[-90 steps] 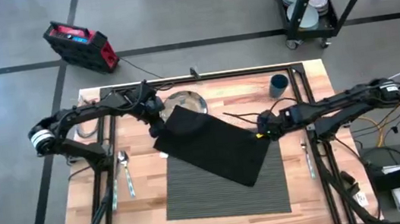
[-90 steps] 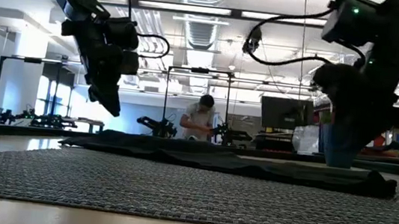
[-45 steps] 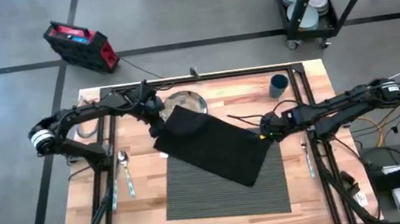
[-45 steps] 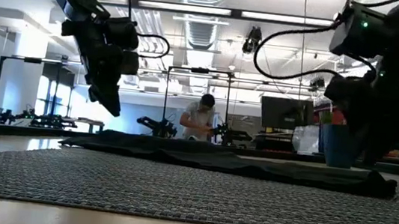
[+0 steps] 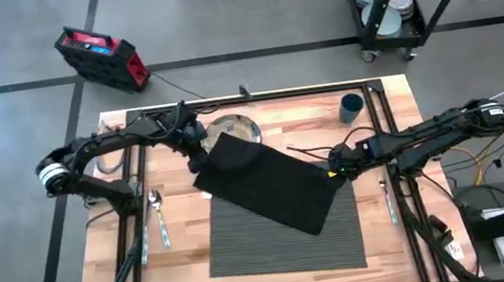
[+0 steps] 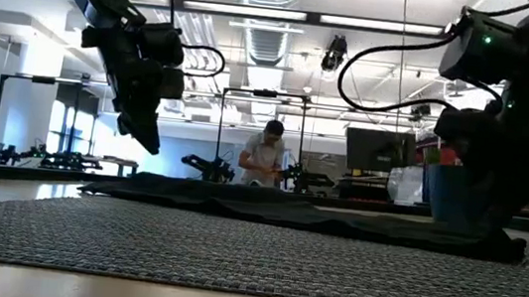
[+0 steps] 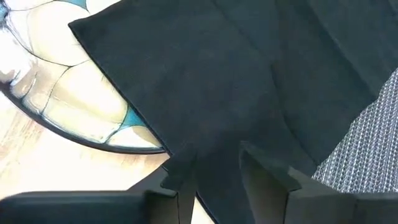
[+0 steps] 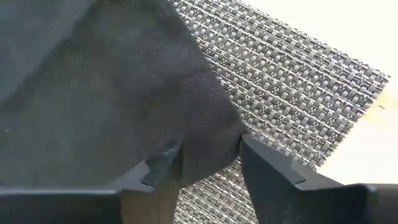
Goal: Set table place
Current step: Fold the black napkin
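A: Black cloth napkin (image 5: 272,189) lies slanted over the placemat (image 5: 283,233), high view. Placemat sits flat on the table (image 5: 389,240), near the front edge, centred. One napkin corner overlaps the silver plate (image 5: 231,129) at the back.

B: Arms?

A: Left gripper (image 5: 198,157) at the napkin's corner by the plate. Right gripper (image 5: 336,167) at the napkin's opposite corner, at the placemat's right edge. Blue cup (image 5: 351,107) back right, spoon (image 5: 157,215) left of the mat, some utensil (image 5: 388,201) on the right, too small to name.

B: Low view?

A: Placemat (image 6: 233,250) fills the foreground, ribbed weave, flat. Napkin (image 6: 297,215) a low dark fold on it. Left gripper (image 6: 142,125) hangs above the cloth, not touching. Right gripper (image 6: 490,229) is down at the cloth's end.

B: Left wrist?

A: Left gripper (image 7: 214,180) jaws spread over the napkin (image 7: 236,81), pinching nothing. Plate (image 7: 68,99) partly covered.

B: Right wrist?

A: Right gripper (image 8: 208,162) jaws parted astride the napkin (image 8: 93,87) corner, cloth between them, not clamped as far as I can judge. Placemat (image 8: 292,87) weave beneath.

B: Progress?

A: Early, I'd say. Mat placed. Napkin, plate, cup, cutlery not yet arranged.
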Action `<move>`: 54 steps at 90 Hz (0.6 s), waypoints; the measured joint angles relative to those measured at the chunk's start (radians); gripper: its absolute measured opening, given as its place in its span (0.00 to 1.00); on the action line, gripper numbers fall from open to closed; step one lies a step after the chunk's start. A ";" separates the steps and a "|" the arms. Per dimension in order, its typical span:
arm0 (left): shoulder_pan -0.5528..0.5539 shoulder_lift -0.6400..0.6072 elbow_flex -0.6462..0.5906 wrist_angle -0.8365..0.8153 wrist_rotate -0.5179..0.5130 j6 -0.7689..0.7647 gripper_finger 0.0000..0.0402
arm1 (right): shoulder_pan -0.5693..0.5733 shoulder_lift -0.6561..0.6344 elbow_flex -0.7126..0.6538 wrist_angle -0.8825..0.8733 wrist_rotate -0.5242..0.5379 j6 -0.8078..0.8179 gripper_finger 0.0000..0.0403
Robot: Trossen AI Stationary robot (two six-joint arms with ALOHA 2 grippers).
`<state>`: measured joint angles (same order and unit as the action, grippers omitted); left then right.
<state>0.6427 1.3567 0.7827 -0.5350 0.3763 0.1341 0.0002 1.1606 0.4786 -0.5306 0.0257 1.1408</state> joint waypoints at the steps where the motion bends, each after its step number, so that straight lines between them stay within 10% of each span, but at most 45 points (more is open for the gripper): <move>1: 0.000 0.000 0.000 0.000 0.000 0.000 0.27 | 0.000 0.000 0.000 0.000 0.000 0.000 0.31; 29: 0.000 0.000 0.000 0.001 0.000 0.000 0.28 | 0.000 0.000 0.000 0.056 -0.001 -0.007 0.03; 54: 0.000 0.000 0.000 0.003 0.000 -0.011 0.23 | 0.000 0.000 0.000 0.082 -0.027 0.077 0.01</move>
<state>0.6426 1.3567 0.7830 -0.5320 0.3759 0.1226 0.0006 1.1610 0.4786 -0.4489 -0.0009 1.2178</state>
